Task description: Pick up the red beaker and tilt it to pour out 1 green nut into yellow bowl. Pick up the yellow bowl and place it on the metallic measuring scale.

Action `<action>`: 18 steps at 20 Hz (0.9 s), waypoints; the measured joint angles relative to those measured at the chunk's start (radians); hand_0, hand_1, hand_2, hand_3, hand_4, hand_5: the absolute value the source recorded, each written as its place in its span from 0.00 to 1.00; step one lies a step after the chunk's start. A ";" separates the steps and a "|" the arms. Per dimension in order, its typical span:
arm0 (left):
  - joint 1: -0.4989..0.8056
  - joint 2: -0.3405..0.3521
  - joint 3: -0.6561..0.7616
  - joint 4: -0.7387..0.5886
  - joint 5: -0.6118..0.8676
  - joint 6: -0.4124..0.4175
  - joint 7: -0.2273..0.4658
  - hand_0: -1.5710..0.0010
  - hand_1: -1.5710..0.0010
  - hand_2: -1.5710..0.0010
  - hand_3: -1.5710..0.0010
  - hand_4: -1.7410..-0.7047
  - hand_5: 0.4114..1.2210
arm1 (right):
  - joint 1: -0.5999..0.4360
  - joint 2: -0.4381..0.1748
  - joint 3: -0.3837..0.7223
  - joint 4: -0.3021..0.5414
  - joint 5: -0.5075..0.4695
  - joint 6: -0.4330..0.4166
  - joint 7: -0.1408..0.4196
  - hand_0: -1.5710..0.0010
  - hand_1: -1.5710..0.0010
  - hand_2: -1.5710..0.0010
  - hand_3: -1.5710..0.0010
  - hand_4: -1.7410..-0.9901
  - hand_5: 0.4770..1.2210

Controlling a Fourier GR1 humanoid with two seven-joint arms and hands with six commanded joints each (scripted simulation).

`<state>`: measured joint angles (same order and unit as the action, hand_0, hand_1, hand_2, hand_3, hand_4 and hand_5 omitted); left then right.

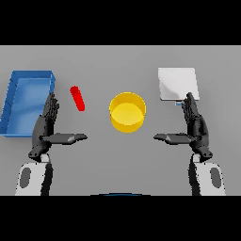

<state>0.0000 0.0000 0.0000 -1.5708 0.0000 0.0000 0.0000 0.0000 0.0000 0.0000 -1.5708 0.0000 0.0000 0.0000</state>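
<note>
red beakers: just one (77, 98), standing upright on the grey table
yellow bowls: one (127, 112), round, sitting in the middle
metallic measuring scales: one (177, 83), the pale square plate toward the far right
blue trays: one (27, 101), the open box-shaped bin over on the far left
green nuts: can't count these, none are visible from this angle, and the beaker's inside is hidden
hands: two, a left hand (45, 126) and a right hand (195, 126)
arms: two, white and grey, one behind each hand
tables: one (117, 61), grey, under everything
</note>
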 measured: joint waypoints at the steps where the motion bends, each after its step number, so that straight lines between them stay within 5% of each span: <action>1: 0.002 0.000 0.000 -0.002 0.001 0.000 -0.002 1.00 1.00 1.00 1.00 0.52 0.33 | -0.001 0.001 0.000 0.001 0.000 -0.001 0.000 1.00 1.00 1.00 1.00 0.75 0.13; 6: 0.029 0.000 -0.007 -0.021 0.001 -0.005 -0.008 1.00 1.00 1.00 1.00 0.52 0.33 | -0.002 0.009 0.008 0.009 0.006 -0.003 -0.004 1.00 1.00 1.00 1.00 0.75 0.13; 8: 0.085 0.042 -0.060 -0.102 -0.057 -0.028 -0.044 1.00 1.00 1.00 1.00 0.52 0.33 | 0.024 -0.053 0.054 -0.031 0.130 -0.025 -0.042 1.00 1.00 1.00 1.00 0.74 0.13; 11: 0.107 0.052 -0.089 -0.138 -0.091 -0.030 0.000 1.00 1.00 1.00 1.00 0.52 0.32 | 0.047 -0.068 0.087 -0.071 0.178 -0.027 -0.038 1.00 1.00 1.00 1.00 0.73 0.14; 18: 0.080 0.056 -0.100 -0.128 -0.108 -0.031 0.061 1.00 1.00 1.00 1.00 0.54 0.30 | 0.042 -0.078 0.069 -0.074 0.112 0.024 -0.052 1.00 1.00 1.00 1.00 0.61 0.19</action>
<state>0.0797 0.0564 -0.1001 -1.6989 -0.1083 -0.0305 0.0611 0.0416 -0.0777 0.0694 -1.6444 0.1117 0.0242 -0.0516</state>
